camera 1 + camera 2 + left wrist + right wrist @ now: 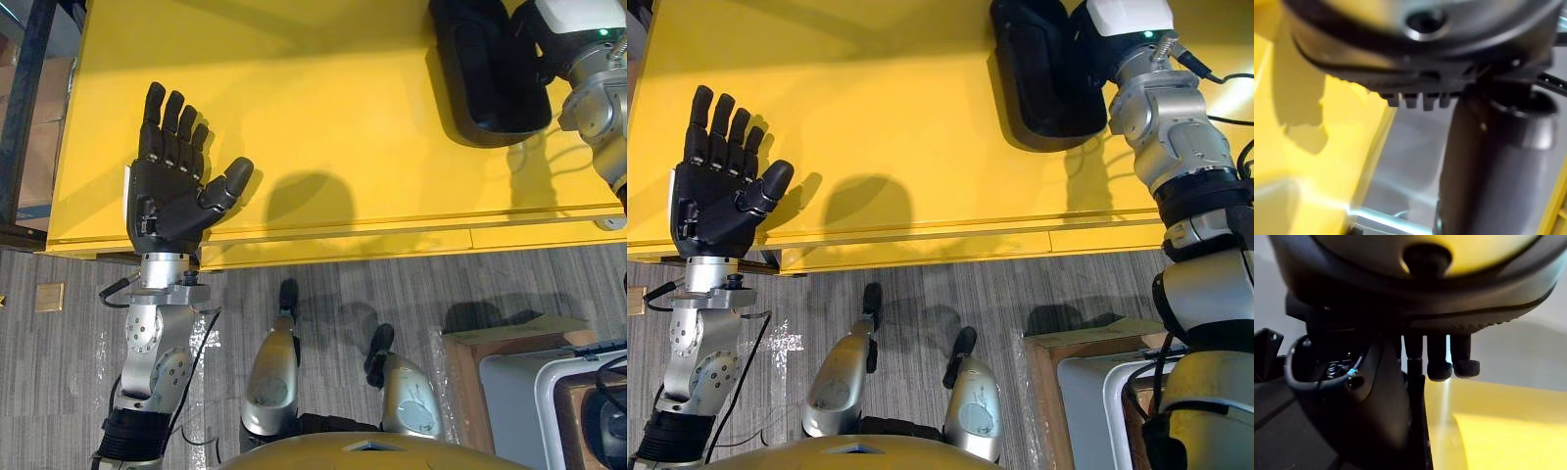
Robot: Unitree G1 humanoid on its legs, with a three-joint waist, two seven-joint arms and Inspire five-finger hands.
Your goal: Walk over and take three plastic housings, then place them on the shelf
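A black plastic housing [1043, 73] lies at the far right of the yellow table [921, 127]. My right hand [1376, 401] is at the housing's right edge. In the right wrist view the thumb sits on one side of the housing's thin edge [1416, 421] and the curled fingers [1440, 369] on the other, so it pinches the housing. My left hand [176, 186] hovers over the table's near left corner, palm inward, fingers straight and spread, holding nothing.
The table's front edge [343, 245] runs across the view, with grey floor below it. A cardboard box [509, 338] and a white bin [519, 392] stand on the floor at the lower right. A dark frame [24, 98] borders the table's left.
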